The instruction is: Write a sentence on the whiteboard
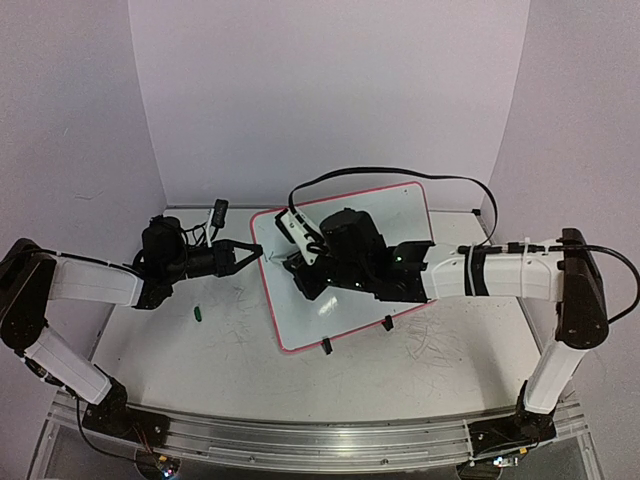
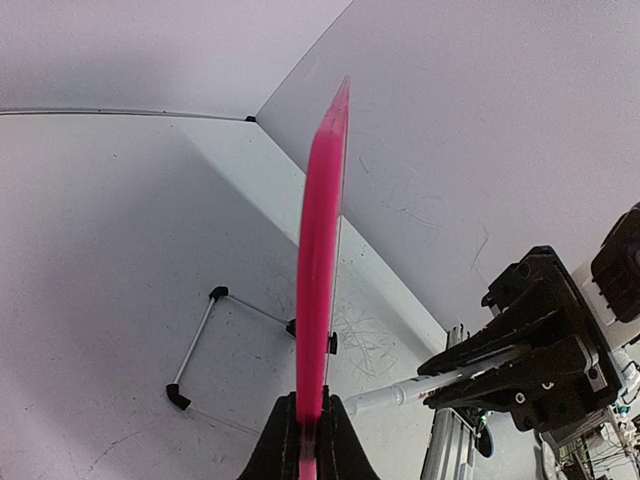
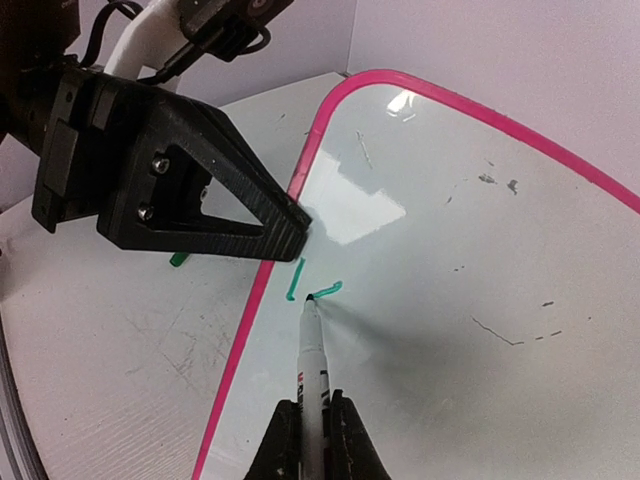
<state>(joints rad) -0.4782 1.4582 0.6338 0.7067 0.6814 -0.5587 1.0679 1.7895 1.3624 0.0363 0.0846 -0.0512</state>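
The whiteboard (image 1: 400, 212) lay between both arms — the left gripper (image 1: 258, 254) clamped on its left edge, likely steadying it, while the right gripper (image 3: 306, 432), closed on a marker (image 3: 312, 350), started the sentence (image 3: 318, 291) beside that edge.

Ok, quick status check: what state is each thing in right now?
Board: clamped at its frame edge, mostly blank, faint grey marks.
Sentence: barely begun, two short green strokes.
Marker: uncapped, tip on the board.
Cap: off, lying on the table left of the board.
Left tool: shut on the board's frame.
Right tool: shut on the marker.
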